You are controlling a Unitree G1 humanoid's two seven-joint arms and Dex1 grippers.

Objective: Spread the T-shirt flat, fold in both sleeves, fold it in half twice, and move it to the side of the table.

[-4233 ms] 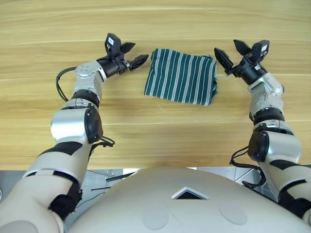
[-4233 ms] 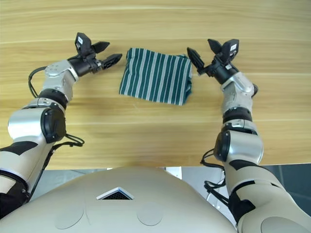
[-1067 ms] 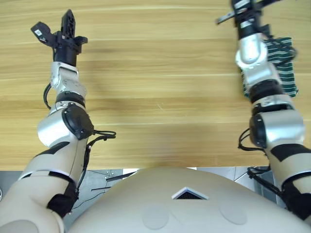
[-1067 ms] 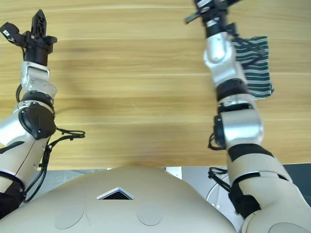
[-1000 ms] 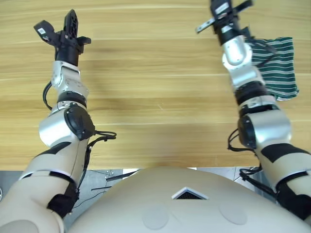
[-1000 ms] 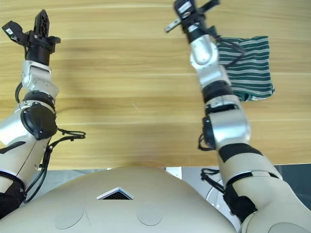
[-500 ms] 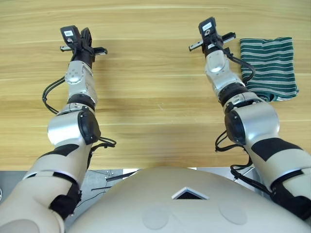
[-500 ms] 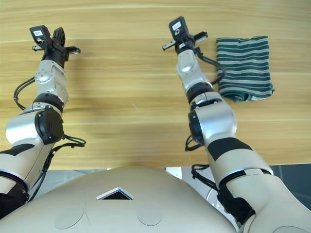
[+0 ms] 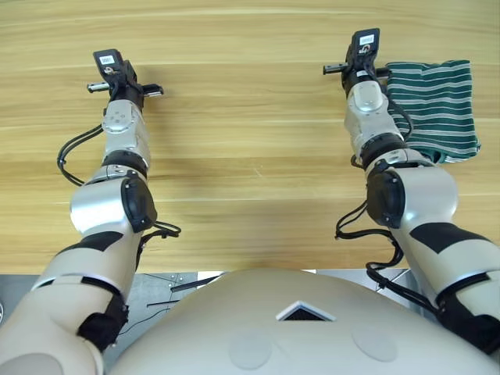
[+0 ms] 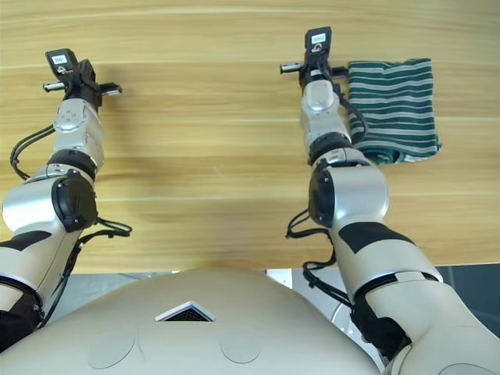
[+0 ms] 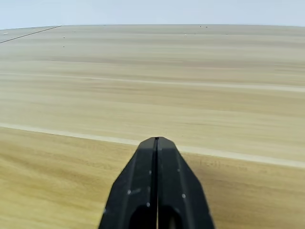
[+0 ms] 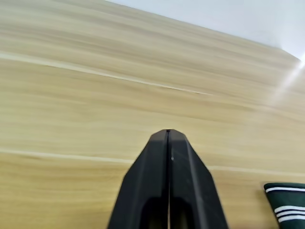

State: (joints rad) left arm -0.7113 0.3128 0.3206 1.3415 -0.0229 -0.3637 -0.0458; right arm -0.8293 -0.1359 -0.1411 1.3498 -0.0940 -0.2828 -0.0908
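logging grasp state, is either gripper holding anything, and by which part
Nothing is held. The left gripper and right gripper are both shut on nothing; the folded T-shirt lies on the table, apart from the right gripper.

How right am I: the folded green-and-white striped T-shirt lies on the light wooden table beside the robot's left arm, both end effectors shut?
Wrong arm: the left eye view shows the folded green-and-white striped T-shirt on the light wooden table beside the right arm. The left end effector and right end effector are shut.
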